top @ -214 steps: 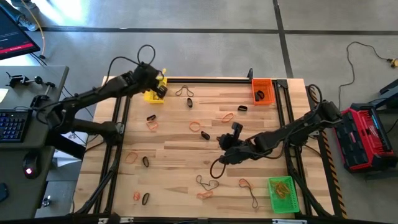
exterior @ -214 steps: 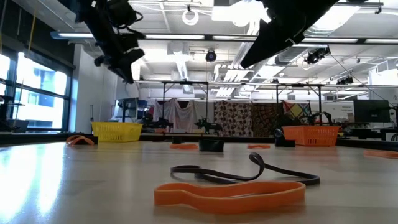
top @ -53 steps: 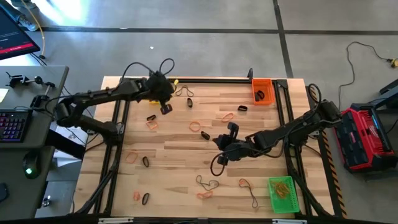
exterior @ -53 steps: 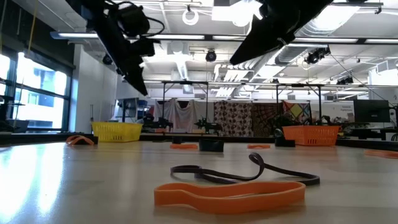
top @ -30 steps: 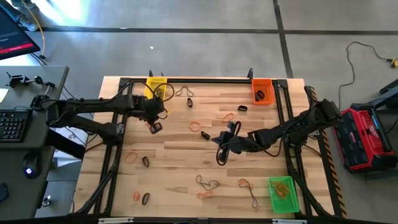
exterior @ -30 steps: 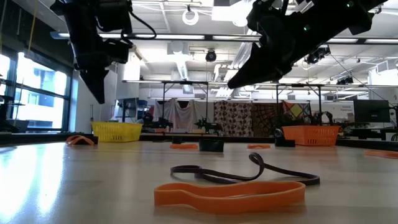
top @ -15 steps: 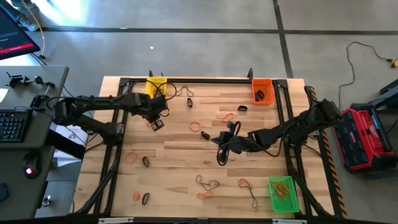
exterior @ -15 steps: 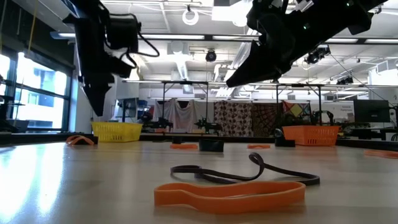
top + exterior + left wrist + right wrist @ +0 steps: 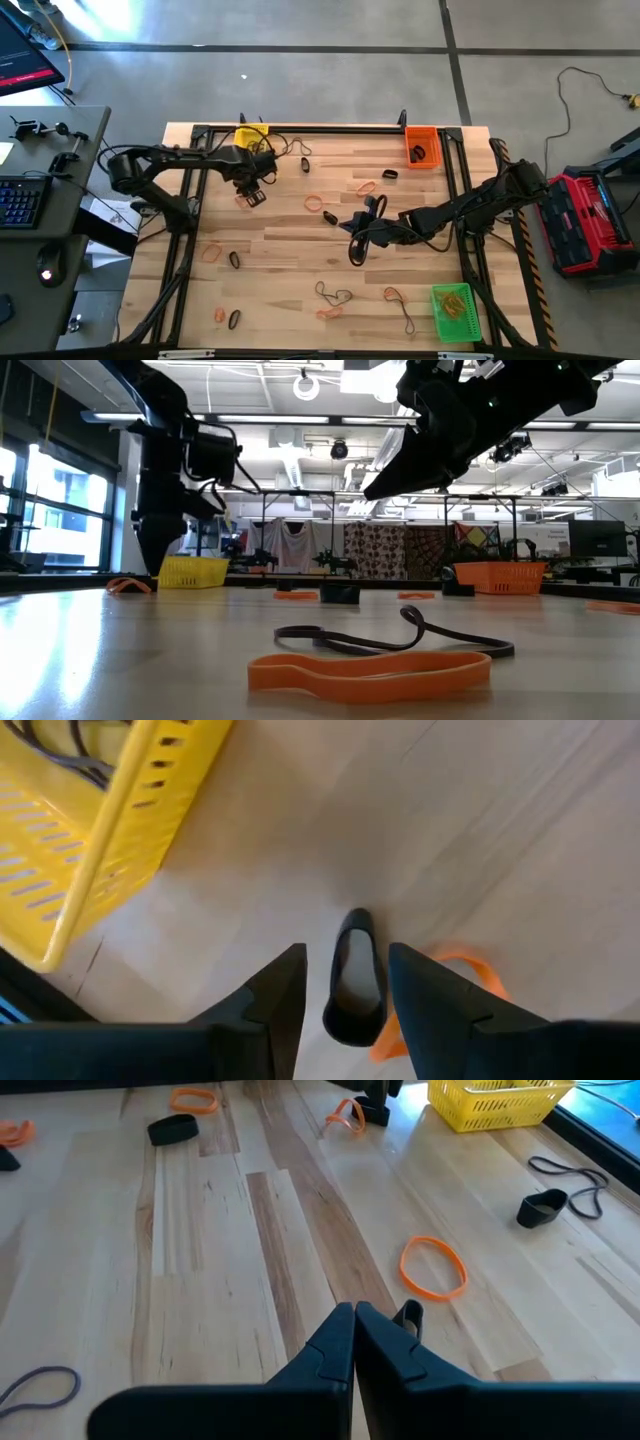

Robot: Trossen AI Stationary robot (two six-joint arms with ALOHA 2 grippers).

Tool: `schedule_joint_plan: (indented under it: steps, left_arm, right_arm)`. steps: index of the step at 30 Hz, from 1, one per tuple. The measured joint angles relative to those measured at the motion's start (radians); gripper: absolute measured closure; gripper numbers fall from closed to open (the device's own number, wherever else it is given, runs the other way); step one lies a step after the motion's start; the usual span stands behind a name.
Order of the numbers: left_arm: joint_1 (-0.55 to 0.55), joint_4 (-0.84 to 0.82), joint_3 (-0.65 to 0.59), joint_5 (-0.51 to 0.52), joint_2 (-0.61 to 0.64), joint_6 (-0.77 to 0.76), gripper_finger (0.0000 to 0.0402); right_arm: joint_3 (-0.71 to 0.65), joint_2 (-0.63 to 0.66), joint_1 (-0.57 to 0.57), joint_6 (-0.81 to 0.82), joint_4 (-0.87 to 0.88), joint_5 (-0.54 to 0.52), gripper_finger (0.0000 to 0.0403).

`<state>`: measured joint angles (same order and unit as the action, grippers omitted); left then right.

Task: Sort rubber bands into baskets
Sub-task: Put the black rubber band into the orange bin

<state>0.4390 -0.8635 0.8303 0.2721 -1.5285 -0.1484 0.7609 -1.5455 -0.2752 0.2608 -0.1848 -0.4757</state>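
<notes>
My left gripper [image 9: 253, 195] points down, open, close above the table near the yellow basket [image 9: 250, 137]. Its fingers stand either side of a black rubber band [image 9: 352, 970] lying flat, with an orange rubber band [image 9: 455, 965] just beside it. I cannot tell whether the fingers touch the band. My right gripper [image 9: 352, 224] hangs shut above the table's middle, and a small black band [image 9: 407, 1315] lies below its tips. The orange basket [image 9: 421, 145] stands at the far right and the green basket [image 9: 452, 312] at the near right. Several more bands lie scattered.
Orange and black bands [image 9: 333, 295] lie near the front edge, others [image 9: 365, 187] in the middle. A black frame rail [image 9: 330, 128] runs round the table. A red and black case [image 9: 580, 220] sits on the floor to the right, and a desk with a keyboard [image 9: 20, 200] to the left.
My left gripper has come down toward the table beside the yellow basket, ending over the black band, having also moved toward the table's near edge. My right arm has lowered and turned a little.
</notes>
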Motion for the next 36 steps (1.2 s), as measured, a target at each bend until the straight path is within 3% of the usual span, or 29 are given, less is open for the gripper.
schedule_joint_plan:
  steps: [12,22,36]
  left_arm:
    - [0.0,0.053,0.0,0.0,-0.038,0.029,0.0272]
    - [0.0,0.053,0.0,-0.053,-0.038,0.048,0.0336]
    - [0.0,0.048,0.0,-0.036,-0.038,0.075,0.0367]
  right_arm:
    - [0.0,0.0,0.0,0.0,0.0,0.001,0.0403]
    - [0.0,0.0,0.0,0.0,0.0,0.001,0.0403]
    - [0.0,0.0,0.0,0.0,0.0,0.001,0.0403]
